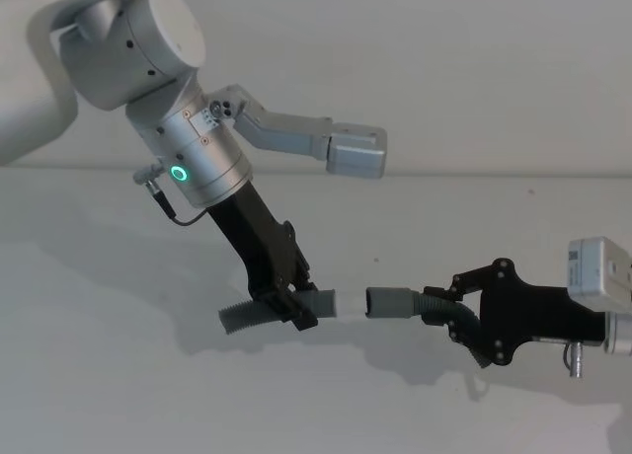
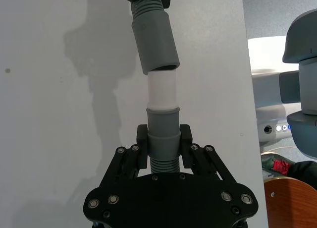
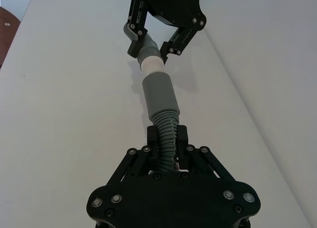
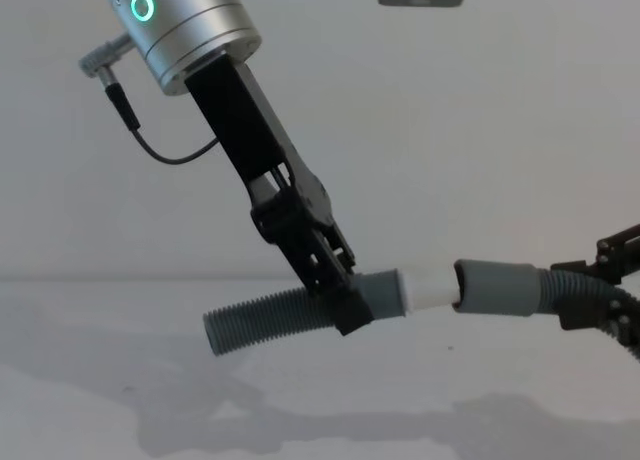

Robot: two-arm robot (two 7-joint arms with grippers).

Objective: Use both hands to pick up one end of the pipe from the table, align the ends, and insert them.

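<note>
From the head view, we have both hose pieces lifted off the desk [image 1: 118,375]. Our left tool [image 1: 296,311] is clamped on the piece with the white tip [image 1: 350,302], and our right tool [image 1: 439,311] is clamped on the ribbed part behind the open socket [image 1: 390,302]. The tip points straight toward the socket's mouth, just short of it or barely at its rim. We judge the step in hand to be the final push, and it should go slowly along the line the two ends share.

In the left wrist view, the left tool's fingers [image 2: 142,151] squeeze the grey cuff [image 2: 163,136], with the white tip running out ahead of them into the socket's mouth. The socket leans a little off the tip's line, so we would straighten that tilt before pressing.

In the right wrist view, the right tool's fingers [image 3: 153,139] grip the ribbed hose [image 3: 167,134] just behind the socket, which sits ahead of the tool, meeting the white tip. Gripping on the flexible ribs may let the socket bend away, so we would push gently.

From the chest view, the two ends sit level, the tip at the socket's rim.
</note>
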